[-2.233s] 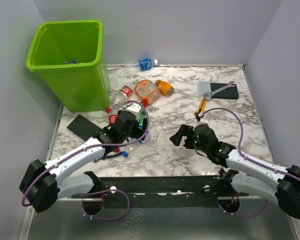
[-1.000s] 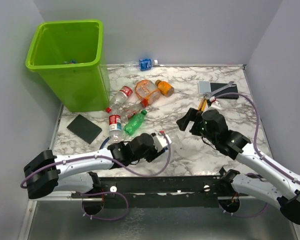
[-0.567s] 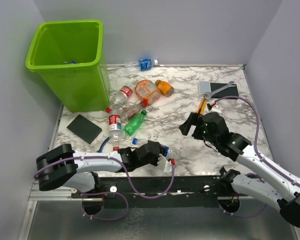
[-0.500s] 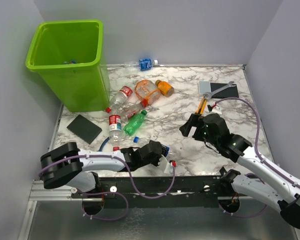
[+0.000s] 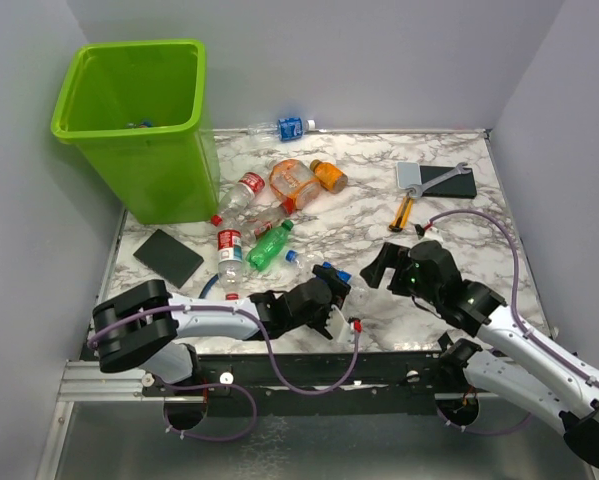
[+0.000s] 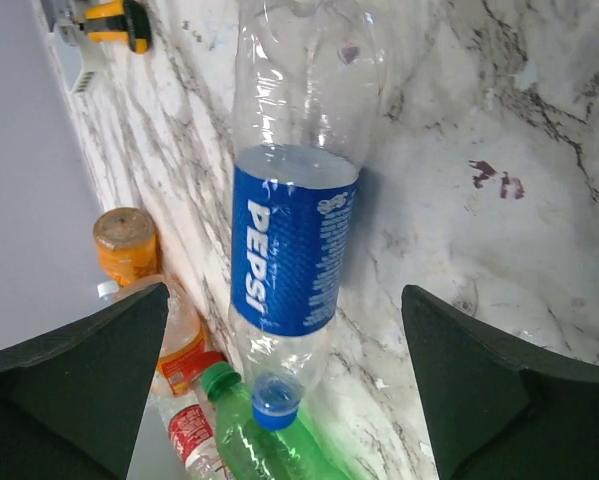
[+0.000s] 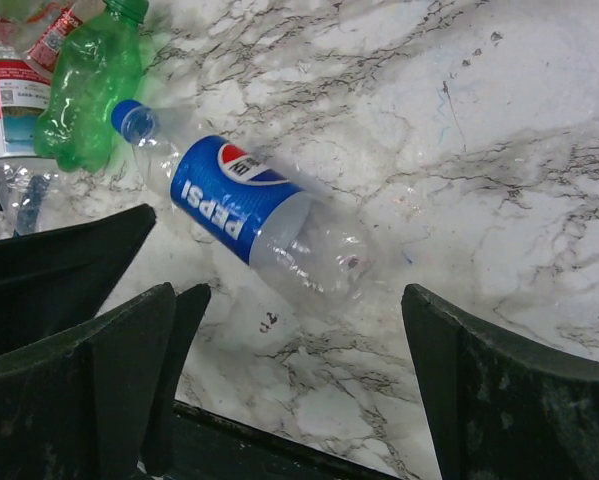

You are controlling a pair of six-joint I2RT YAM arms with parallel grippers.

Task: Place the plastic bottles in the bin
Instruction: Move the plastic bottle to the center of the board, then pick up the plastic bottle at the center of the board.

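A clear Pepsi bottle (image 5: 331, 272) with a blue label and blue cap lies on the marble table, also in the left wrist view (image 6: 294, 230) and the right wrist view (image 7: 249, 210). My left gripper (image 5: 324, 300) is open, its fingers (image 6: 79, 390) spread either side of the bottle's cap end, not touching it. My right gripper (image 5: 381, 268) is open and empty just right of the bottle's base, both fingers (image 7: 509, 390) showing. A green bottle (image 5: 269, 245), red-labelled clear bottles (image 5: 229, 255) and orange bottles (image 5: 291, 180) lie left of centre. The lime-green bin (image 5: 129, 120) stands at the back left.
A black pad (image 5: 167, 257) lies by the bin's foot. Another black pad with a wrench (image 5: 444, 180) and a yellow-handled utility knife lie at the back right. A blue-labelled bottle (image 5: 289, 127) rests against the back wall. The table's near edge is nearer me than both grippers.
The left arm swung from the bottle pile to the near edge. The Pepsi bottle shifted right and away. The right gripper went up and slightly right, beside it.
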